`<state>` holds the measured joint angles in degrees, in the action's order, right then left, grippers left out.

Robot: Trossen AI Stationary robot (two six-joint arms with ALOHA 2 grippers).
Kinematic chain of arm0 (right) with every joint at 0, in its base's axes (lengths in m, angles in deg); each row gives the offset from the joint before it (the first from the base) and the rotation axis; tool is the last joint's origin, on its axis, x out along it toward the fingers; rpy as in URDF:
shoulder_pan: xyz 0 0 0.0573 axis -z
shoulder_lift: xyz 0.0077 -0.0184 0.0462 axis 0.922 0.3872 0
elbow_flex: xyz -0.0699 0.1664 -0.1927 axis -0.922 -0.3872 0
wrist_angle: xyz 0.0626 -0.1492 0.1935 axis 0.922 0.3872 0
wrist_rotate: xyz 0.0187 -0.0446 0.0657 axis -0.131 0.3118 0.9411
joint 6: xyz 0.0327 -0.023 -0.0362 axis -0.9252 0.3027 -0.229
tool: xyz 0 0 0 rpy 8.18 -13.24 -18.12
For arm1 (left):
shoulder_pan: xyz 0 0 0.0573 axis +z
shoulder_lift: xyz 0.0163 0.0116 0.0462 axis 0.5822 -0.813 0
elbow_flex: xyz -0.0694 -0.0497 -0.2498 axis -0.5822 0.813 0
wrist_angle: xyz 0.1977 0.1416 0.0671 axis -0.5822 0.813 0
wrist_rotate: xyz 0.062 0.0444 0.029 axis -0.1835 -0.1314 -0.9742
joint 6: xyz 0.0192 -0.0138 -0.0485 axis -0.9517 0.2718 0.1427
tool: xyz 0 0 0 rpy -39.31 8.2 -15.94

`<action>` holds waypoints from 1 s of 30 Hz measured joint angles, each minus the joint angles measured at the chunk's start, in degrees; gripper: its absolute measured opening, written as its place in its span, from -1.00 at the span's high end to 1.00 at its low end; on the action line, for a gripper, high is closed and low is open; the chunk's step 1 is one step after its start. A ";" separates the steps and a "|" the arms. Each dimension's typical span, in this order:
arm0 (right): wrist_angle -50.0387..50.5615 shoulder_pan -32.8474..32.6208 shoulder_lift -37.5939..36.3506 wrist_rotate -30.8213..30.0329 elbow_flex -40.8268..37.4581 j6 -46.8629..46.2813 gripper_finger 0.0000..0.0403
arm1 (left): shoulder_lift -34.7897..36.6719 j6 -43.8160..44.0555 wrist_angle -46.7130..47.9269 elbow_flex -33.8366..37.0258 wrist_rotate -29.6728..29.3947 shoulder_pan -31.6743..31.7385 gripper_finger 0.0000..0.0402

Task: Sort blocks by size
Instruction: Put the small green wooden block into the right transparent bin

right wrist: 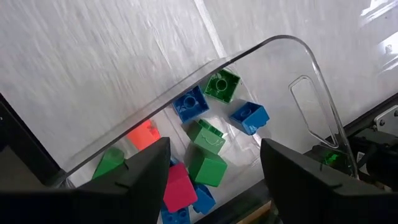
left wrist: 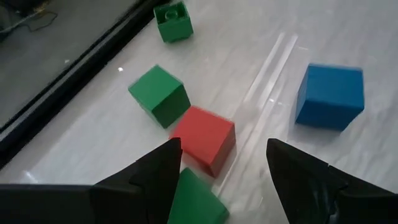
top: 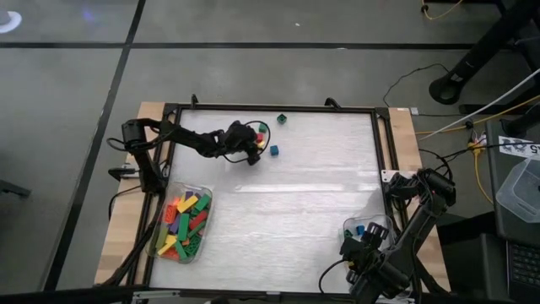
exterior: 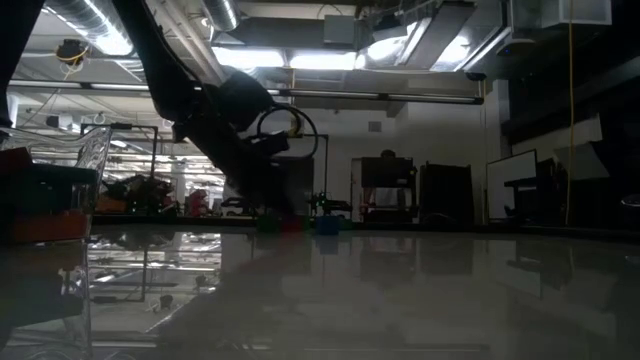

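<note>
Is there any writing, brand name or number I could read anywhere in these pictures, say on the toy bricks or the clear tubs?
White tag off the table's right edge: dark marks, too small and blurred to read.
Toy bricks such as the red brick and blue brick: plain faces, no writing.
Clear tub: no label in view.
Nothing else legible.

A grey floor [top: 67, 127] crossed by dark lines surrounds the table [top: 295, 211], cables [top: 472, 127] trail past its right edge, and beyond its far edge stand dim shelves [exterior: 150, 170], dark cabinets [exterior: 445, 195] and bright ceiling lights [exterior: 320, 60].
</note>
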<state>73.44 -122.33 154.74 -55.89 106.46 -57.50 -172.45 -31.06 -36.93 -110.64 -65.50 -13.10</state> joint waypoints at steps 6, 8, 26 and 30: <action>-0.01 0.02 0.00 -0.02 0.00 0.00 -0.23 | 0.00 0.31 -0.61 0.00 0.01 0.04 -0.12; -0.02 0.02 0.00 -0.04 0.00 0.00 -0.23 | 0.00 2.32 -0.63 0.00 0.00 0.04 -0.12; 0.00 0.02 0.00 -5.97 0.00 0.07 -0.23 | 0.00 15.02 8.49 -0.02 -10.41 0.04 -0.12; 0.00 0.04 0.00 -7.51 0.00 0.05 -0.23 | 0.00 15.30 9.63 -0.02 -10.41 0.04 -0.12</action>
<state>73.44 -122.29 154.74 -63.40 106.46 -57.44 -172.45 -15.76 -27.30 -110.66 -75.91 -13.06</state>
